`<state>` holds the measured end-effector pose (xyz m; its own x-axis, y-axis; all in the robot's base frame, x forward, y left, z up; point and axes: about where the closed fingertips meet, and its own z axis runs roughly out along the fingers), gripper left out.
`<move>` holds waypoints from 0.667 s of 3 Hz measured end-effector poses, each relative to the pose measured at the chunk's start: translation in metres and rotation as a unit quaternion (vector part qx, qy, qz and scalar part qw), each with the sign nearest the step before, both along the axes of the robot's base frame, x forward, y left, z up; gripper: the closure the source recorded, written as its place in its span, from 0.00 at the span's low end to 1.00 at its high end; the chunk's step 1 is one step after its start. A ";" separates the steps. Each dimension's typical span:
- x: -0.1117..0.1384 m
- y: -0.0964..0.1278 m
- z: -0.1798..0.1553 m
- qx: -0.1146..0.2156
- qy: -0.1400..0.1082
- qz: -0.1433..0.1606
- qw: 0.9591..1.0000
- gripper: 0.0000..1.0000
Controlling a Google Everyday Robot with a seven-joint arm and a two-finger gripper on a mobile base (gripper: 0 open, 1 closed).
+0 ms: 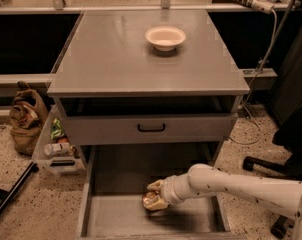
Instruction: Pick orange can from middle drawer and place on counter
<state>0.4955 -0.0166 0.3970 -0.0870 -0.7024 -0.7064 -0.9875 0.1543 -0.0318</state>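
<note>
Though the gripper point(156, 196) sits clamped on the orange can point(151, 201), the can is down on the floor of the middle drawer point(116, 218), near its centre. Lifting it out and onto the far counter surface point(111, 59) is not yet done.

We see a warm, dim scene, brightest on the counter point(111, 59), whose gray top carries a soft pale sheen toward its far edge, so the light seems to fall from above. The bowl point(165, 37) on the counter casts a small shadow toward its near side. A dark band of shade lies under the counter's overhang. Below the counter, the middle drawer point(111, 219) sits in gloom. There the gripper point(155, 196) is at the orange can point(152, 200), which catches a faint glint.
</note>
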 end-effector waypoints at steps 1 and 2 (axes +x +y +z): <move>0.000 0.000 0.000 0.000 0.000 0.000 1.000 0.64; 0.000 0.000 0.000 0.000 0.000 0.000 1.000 0.40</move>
<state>0.4955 -0.0165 0.3970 -0.0870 -0.7024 -0.7064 -0.9875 0.1542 -0.0317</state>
